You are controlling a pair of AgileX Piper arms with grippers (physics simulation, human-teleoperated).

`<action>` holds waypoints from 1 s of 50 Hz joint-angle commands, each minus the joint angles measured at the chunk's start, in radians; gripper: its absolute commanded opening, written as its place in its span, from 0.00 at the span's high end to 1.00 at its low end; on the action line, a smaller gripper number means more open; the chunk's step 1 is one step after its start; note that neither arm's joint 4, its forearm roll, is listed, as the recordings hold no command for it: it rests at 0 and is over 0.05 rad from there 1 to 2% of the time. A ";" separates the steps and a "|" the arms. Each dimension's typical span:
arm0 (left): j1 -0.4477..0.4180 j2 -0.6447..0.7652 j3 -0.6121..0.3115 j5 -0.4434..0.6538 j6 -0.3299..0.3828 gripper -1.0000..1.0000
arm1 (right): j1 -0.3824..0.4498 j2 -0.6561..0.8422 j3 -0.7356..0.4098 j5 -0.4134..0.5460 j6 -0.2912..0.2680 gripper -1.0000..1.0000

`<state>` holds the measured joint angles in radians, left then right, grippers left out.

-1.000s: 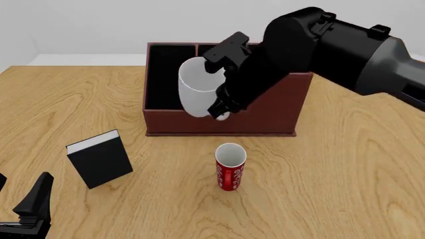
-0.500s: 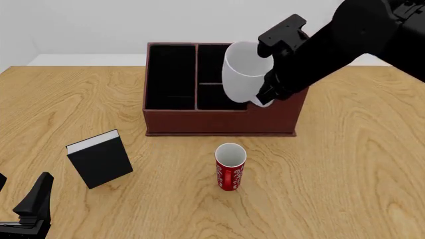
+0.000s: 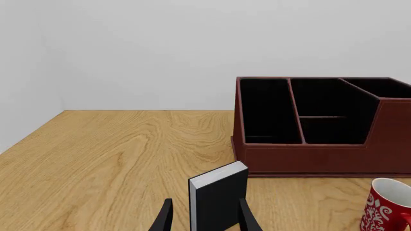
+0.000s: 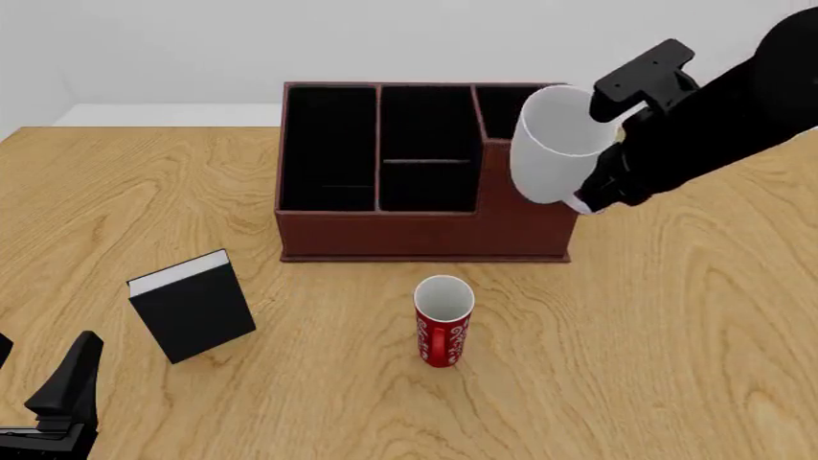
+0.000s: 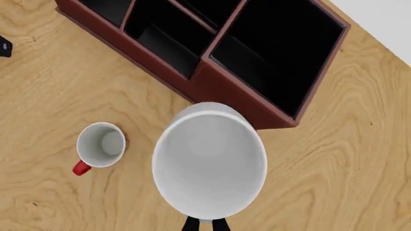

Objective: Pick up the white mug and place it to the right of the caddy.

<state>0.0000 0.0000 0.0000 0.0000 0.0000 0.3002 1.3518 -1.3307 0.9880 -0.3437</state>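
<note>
Over the caddy's right end we carry the white mug (image 4: 558,156), glossy and smooth, tilted, mouth up, clear of the table. Our right gripper (image 4: 616,144) is clamped on its handle. Below sits the caddy (image 4: 422,235), a reddish-brown box with black-lined compartments. Nearer us stands the red mug (image 4: 443,322), patterned white; left of it the black book (image 4: 192,307) upright on grainy wood. Our left gripper (image 3: 204,217) waits near-left, fingers parted, holding nothing.
</note>
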 commanded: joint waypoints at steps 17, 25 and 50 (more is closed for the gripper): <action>0.000 0.000 0.000 0.000 0.000 0.00 | -0.177 -0.085 0.153 -0.043 -0.017 1.00; 0.000 0.000 0.000 0.000 0.000 0.00 | -0.224 -0.094 0.189 -0.058 -0.026 1.00; 0.000 0.000 0.000 0.000 0.000 0.00 | -0.389 -0.050 0.243 -0.122 -0.035 1.00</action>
<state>0.0000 0.0000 0.0000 0.0000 0.0000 -0.0216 1.2815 -1.1028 0.8938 -0.3870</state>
